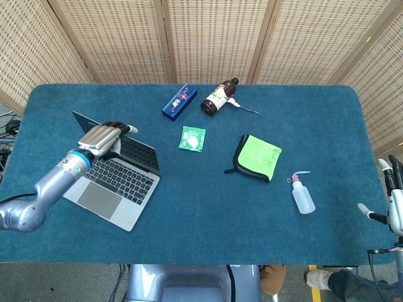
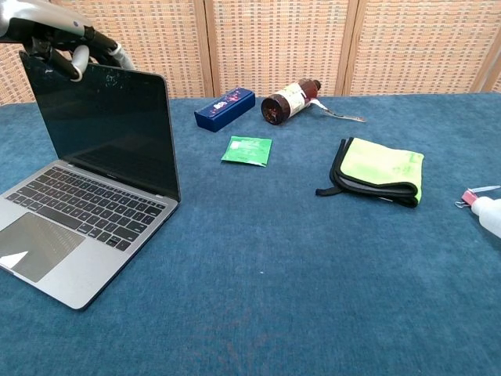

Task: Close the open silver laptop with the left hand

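The silver laptop (image 1: 116,179) stands open on the left of the blue table, its dark screen upright and facing the front in the chest view (image 2: 102,125). My left hand (image 1: 102,136) is at the lid's top edge, up in the left corner of the chest view (image 2: 55,35). Its fingers (image 2: 69,63) curl over that edge onto the screen side, and it holds nothing. My right hand (image 1: 391,195) hangs off the table's right edge, fingers apart and empty.
Right of the laptop, toward the back, lie a blue box (image 1: 179,101), a brown bottle (image 1: 219,97) on its side and a green packet (image 1: 192,139). A folded green cloth (image 1: 257,158) and a small squeeze bottle (image 1: 302,196) lie to the right. Wicker screens stand behind the table.
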### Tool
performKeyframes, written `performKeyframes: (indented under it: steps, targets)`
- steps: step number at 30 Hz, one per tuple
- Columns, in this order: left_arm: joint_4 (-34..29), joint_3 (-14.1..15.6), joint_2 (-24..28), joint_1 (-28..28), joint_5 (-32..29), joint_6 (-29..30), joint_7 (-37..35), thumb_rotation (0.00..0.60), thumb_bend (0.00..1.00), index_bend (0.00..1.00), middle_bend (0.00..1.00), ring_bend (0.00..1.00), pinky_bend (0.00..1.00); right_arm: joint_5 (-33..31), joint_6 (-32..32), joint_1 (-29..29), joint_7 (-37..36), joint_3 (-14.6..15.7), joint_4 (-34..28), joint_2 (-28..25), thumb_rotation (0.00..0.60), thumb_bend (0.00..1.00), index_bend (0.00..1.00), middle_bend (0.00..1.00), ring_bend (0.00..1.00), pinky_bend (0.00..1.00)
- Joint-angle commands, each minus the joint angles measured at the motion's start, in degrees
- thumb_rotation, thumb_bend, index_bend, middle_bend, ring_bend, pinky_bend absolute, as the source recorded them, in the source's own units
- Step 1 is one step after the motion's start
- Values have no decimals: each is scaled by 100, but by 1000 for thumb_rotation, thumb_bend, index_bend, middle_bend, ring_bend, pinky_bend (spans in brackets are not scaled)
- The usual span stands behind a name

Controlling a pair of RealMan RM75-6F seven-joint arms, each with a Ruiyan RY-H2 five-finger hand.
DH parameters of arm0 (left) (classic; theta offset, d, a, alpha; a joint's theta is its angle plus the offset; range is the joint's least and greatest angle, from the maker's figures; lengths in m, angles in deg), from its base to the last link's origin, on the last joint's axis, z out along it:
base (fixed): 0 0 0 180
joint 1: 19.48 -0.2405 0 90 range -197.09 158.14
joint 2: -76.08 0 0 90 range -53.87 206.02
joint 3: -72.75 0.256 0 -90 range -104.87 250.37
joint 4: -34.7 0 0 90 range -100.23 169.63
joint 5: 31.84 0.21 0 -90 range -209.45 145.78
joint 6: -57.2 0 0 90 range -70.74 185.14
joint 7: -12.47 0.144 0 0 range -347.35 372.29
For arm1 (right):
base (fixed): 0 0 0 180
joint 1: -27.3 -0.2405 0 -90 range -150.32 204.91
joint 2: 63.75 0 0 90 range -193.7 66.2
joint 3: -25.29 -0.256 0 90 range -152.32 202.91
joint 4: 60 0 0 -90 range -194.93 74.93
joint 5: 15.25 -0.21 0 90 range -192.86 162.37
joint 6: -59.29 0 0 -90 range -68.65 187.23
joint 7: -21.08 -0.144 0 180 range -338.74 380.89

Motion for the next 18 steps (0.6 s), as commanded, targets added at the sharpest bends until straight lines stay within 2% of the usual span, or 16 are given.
performKeyframes:
  steps: [1, 5, 11, 18]
  targets:
    - [-65, 26, 74, -41, 48, -78, -84, 600, 1000, 175, 206, 117, 104, 5, 5, 1, -1, 0, -4, -1, 600, 0, 6, 0, 0, 0]
    - [-291, -71, 256, -219, 204, -177, -456, 600, 1000, 174, 206, 117, 114, 7, 18, 11, -14, 0, -16, -10, 600, 0, 6, 0, 0, 0]
    - [-519, -155, 558, -592, 856, -373, -954, 600, 1000, 175, 206, 117, 120, 0, 10, 16, -49, -1, -11, -19, 600, 0, 6, 0, 0, 0]
    - [-679, -280, 772, -993, 1601, -325, -1490, 600, 1000, 176, 206, 117, 120, 23, 18, 14, -30, 6, -33, -18, 600, 0, 6, 0, 0, 0]
